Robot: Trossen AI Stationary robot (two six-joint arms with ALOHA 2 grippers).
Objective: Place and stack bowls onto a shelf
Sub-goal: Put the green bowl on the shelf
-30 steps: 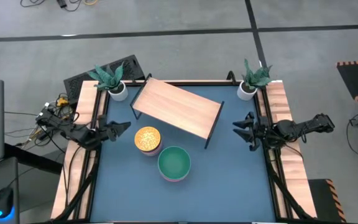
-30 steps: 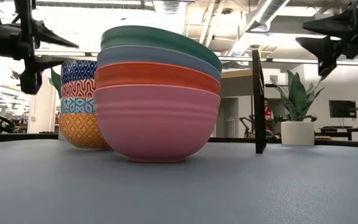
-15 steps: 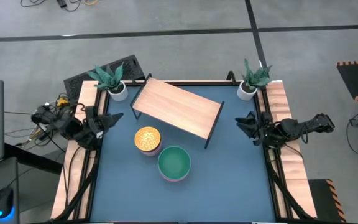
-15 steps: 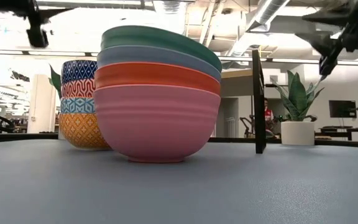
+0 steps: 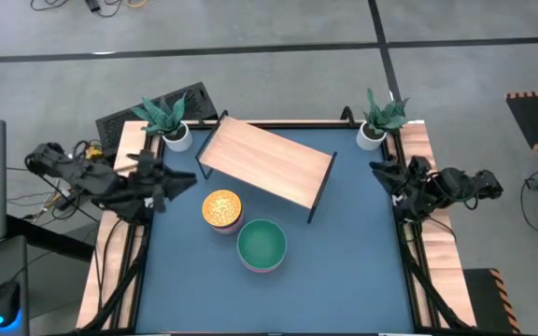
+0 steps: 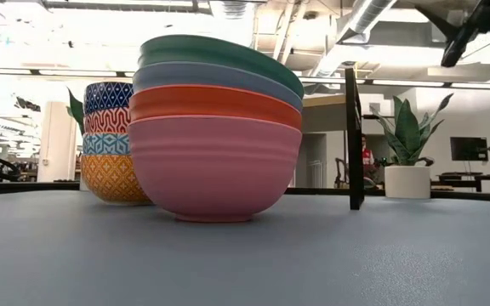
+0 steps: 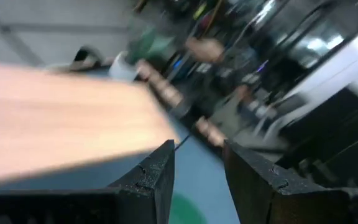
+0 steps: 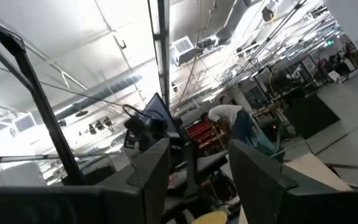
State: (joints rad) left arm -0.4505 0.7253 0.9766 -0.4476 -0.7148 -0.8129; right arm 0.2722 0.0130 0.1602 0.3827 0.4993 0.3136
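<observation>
Two stacks of bowls stand on the blue table. The large stack (image 6: pixel 215 127) has a pink bowl on the table, then orange-red, blue-grey and a green one (image 5: pixel 261 245) on top. The smaller patterned stack (image 6: pixel 109 140) shows its yellow inside (image 5: pixel 221 208) just left of it. The shelf (image 5: pixel 267 163), a light wooden board on black legs, stands slanted behind them. My left gripper (image 5: pixel 190 179) hovers open at the table's left edge, raised, with nothing in it (image 7: pixel 197 180). My right gripper (image 5: pixel 378 171) hovers open at the right edge, tipped upward (image 8: pixel 201 180).
Two small white pots with green plants stand at the far corners (image 5: pixel 168 123) (image 5: pixel 379 119). Wooden side rails (image 5: pixel 124 233) run along the table's left and right. A black shelf leg (image 6: pixel 355 140) stands right of the large stack. Bare blue table (image 5: pixel 344 280) lies toward the near edge.
My left gripper has risen well above the table, out of the low view, staying at the left edge and rolling a little. My right gripper has gone up a little, drawn back toward the right edge and tipped its fingers upward. Bowls and shelf have not moved.
</observation>
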